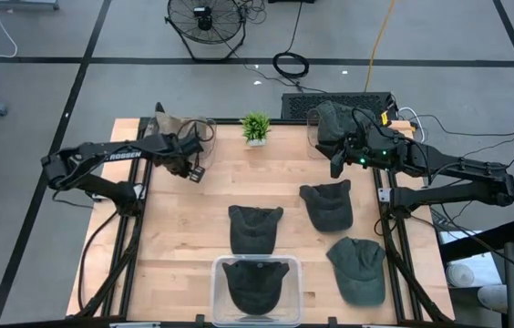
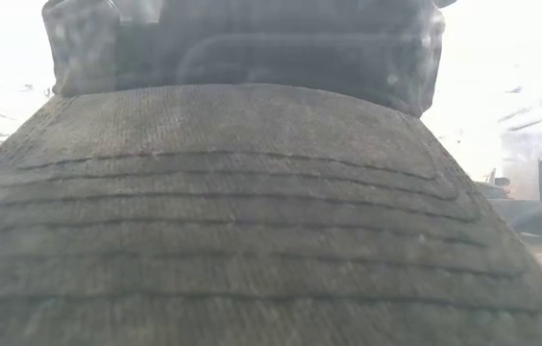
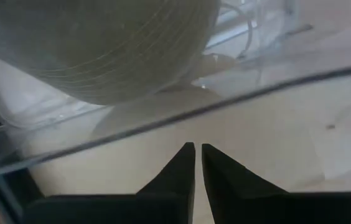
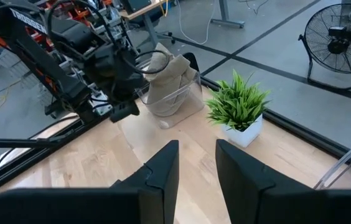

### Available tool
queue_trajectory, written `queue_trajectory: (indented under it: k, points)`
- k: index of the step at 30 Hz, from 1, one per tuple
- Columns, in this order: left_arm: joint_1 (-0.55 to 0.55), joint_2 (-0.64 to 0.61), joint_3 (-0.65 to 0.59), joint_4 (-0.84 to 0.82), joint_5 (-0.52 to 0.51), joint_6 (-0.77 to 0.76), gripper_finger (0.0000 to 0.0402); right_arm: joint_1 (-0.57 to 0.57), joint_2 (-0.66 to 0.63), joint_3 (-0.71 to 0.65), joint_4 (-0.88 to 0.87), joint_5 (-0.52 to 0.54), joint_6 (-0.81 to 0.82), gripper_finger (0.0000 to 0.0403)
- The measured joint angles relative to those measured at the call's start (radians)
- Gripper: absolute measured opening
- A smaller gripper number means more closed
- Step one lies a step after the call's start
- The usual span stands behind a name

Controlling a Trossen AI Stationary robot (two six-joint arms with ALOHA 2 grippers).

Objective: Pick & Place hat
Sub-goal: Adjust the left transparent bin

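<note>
Several dark hats lie on the wooden table: one in the middle [image 1: 255, 226], one to its right [image 1: 327, 205], one near the right front [image 1: 359, 269]. Another sits in a clear box [image 1: 257, 284] at the front edge, and its brim [image 2: 252, 221] fills the low view. My left gripper [image 1: 191, 157] [image 3: 195, 149] is shut and empty, just in front of a clear bin [image 1: 193, 132] [image 3: 163, 118] holding a tan hat [image 3: 101, 50] at the far left. My right gripper [image 1: 335, 166] [image 4: 197, 149] is open and empty above the table, beside a clear bin of dark hats [image 1: 330, 123] at the far right.
A small potted plant [image 1: 256, 128] [image 4: 238, 106] stands at the far edge between the two bins. My left arm [image 4: 101, 62] and the tan hat's bin [image 4: 169, 81] show in the right wrist view. A floor fan [image 1: 204, 23] and cables lie beyond the table.
</note>
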Motion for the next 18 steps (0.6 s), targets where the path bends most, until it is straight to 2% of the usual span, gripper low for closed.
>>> queue_trajectory:
  k: [18]
  points:
    - [0.216,0.0,-0.035,0.194,-0.032,-0.02,0.0037,0.0,0.0,0.0,0.0,0.001,0.069,0.0093]
